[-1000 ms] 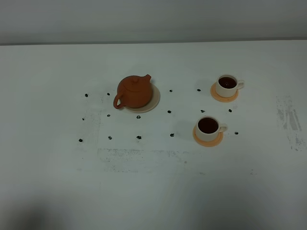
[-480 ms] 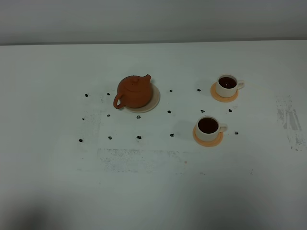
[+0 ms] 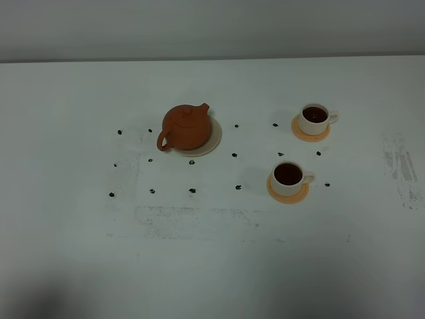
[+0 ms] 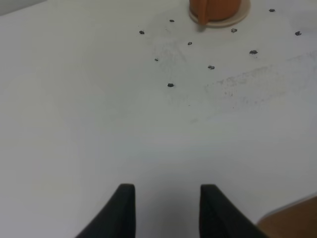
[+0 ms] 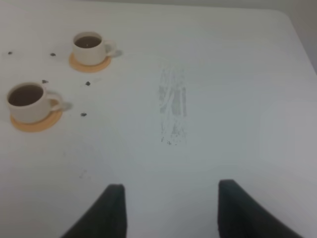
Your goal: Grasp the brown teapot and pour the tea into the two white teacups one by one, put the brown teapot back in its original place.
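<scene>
The brown teapot (image 3: 185, 127) sits upright on its cream saucer (image 3: 214, 138) at centre left of the table; its base shows in the left wrist view (image 4: 216, 7). Two white teacups, the far one (image 3: 313, 118) and the near one (image 3: 290, 175), stand on orange coasters and hold dark tea; both show in the right wrist view, far one (image 5: 89, 48) and near one (image 5: 28, 102). Neither gripper shows in the exterior high view. My left gripper (image 4: 167, 198) is open and empty, far from the teapot. My right gripper (image 5: 171, 198) is open and empty, away from the cups.
Small black marks (image 3: 192, 191) dot the white table around the teapot and cups. Grey scuffs lie at the front (image 3: 199, 216) and at the right (image 3: 402, 166). The table's corner edge shows in the right wrist view.
</scene>
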### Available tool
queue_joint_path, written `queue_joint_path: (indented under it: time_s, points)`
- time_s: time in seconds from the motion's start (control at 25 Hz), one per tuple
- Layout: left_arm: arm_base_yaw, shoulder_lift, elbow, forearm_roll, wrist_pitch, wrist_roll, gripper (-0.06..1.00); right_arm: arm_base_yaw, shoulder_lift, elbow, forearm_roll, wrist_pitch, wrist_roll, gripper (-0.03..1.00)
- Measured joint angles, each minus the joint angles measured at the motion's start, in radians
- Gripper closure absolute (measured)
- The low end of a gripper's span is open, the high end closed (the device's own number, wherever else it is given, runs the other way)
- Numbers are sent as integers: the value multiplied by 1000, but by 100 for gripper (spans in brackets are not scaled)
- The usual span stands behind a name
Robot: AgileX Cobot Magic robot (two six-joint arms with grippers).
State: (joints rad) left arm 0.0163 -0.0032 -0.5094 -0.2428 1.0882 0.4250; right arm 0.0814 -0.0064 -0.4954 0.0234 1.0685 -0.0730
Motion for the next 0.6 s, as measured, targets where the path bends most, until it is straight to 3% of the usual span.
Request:
queue_joint_path:
  time_s: [0.6]
  points:
    - [0, 0, 0, 0, 0, 0, 61, 0, 0, 0, 0, 0, 0, 53]
